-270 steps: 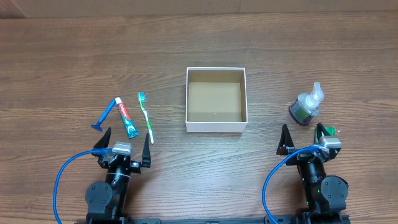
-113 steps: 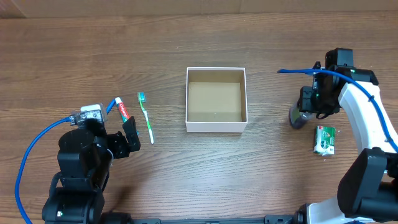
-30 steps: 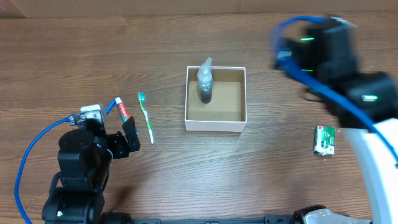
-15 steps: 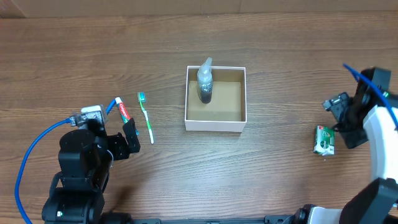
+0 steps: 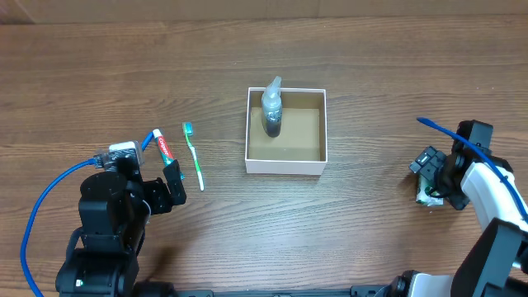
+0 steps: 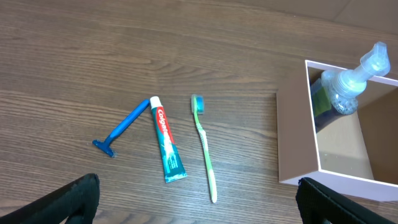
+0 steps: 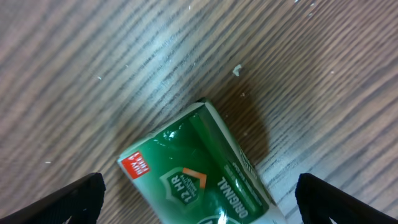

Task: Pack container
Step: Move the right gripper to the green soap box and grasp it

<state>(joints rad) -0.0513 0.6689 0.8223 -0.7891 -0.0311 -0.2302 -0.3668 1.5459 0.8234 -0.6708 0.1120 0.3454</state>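
While the left arm waits near the front edge, the right gripper point(image 7: 199, 185) comes down jaws apart over the green packet point(image 7: 189, 165) by the right edge. The left gripper point(image 6: 199, 183), equally spread, faces razor point(image 6: 121, 127), toothpaste point(image 6: 166, 146) and toothbrush point(image 6: 204, 146) leftward. Farther back, mid-desk, the container point(image 5: 286, 167) holds only the pump bottle point(image 5: 271, 107); four items seem unpacked.
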